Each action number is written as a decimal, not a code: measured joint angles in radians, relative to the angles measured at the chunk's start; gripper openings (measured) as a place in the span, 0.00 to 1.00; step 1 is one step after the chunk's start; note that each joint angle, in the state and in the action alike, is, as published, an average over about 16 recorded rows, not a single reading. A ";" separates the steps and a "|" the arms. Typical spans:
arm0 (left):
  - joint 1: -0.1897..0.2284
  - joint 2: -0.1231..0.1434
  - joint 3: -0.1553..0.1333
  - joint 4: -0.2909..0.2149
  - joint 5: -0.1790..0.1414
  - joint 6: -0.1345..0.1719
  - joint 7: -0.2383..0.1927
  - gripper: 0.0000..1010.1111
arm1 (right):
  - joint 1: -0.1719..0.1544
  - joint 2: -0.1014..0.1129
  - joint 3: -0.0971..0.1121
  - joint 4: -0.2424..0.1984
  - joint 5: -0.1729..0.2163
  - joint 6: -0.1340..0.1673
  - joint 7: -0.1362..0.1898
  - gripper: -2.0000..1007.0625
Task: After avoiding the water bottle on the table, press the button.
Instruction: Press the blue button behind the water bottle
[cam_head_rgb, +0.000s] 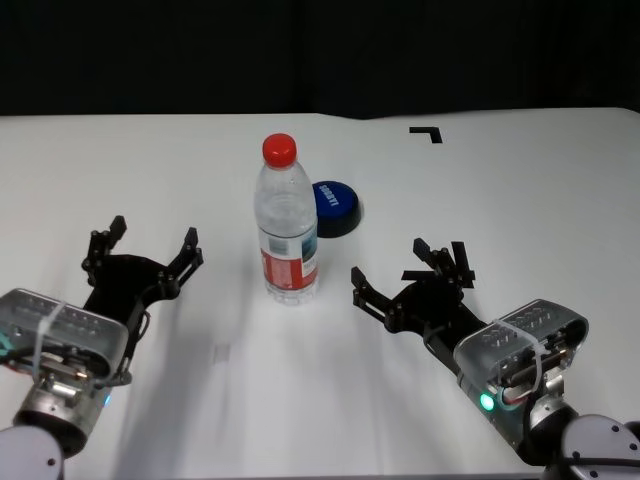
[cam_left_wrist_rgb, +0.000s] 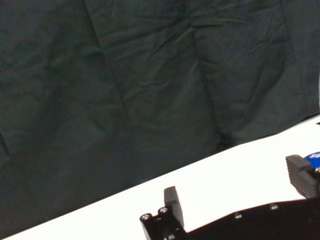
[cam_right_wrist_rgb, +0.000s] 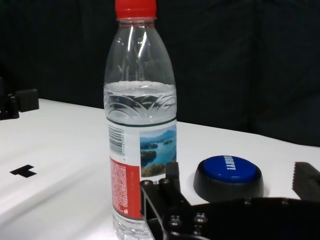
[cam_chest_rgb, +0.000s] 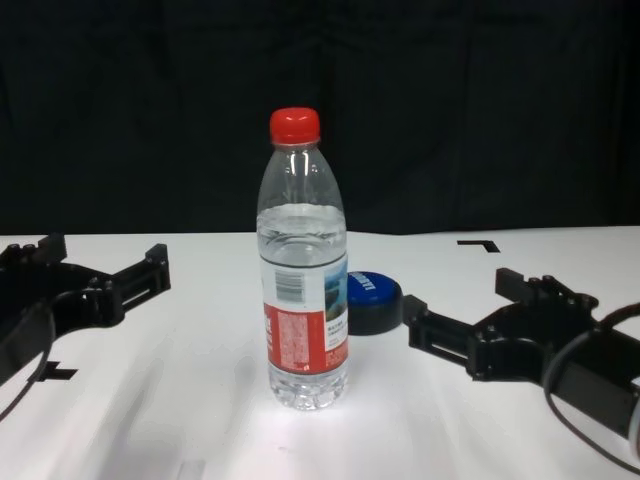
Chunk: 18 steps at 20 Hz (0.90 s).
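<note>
The water bottle (cam_head_rgb: 285, 225) stands upright mid-table, clear with a red cap and a red, white and blue label; it also shows in the chest view (cam_chest_rgb: 305, 290) and close up in the right wrist view (cam_right_wrist_rgb: 142, 125). The button (cam_head_rgb: 335, 207), a black puck with a blue dome, sits just behind and to the right of the bottle (cam_chest_rgb: 372, 300) (cam_right_wrist_rgb: 228, 172). My right gripper (cam_head_rgb: 405, 268) hovers open, right of the bottle and nearer to me than the button. My left gripper (cam_head_rgb: 152, 240) is open to the bottle's left, holding nothing.
The white table (cam_head_rgb: 520, 200) carries a black corner tape mark (cam_head_rgb: 428, 132) at the back right and a small mark (cam_chest_rgb: 60, 373) near the left forearm. A black curtain backs the table. Bare surface lies right of the button.
</note>
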 joint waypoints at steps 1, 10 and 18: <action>0.002 0.000 0.001 -0.002 0.000 0.000 0.000 0.99 | 0.000 0.000 0.000 0.000 0.000 0.000 0.000 1.00; 0.015 -0.005 0.009 -0.015 0.000 0.004 0.000 0.99 | 0.000 0.000 0.000 0.000 0.000 0.000 0.000 1.00; 0.024 -0.011 0.018 -0.020 0.006 0.011 0.006 0.99 | 0.000 0.000 0.000 0.000 0.000 0.000 0.000 1.00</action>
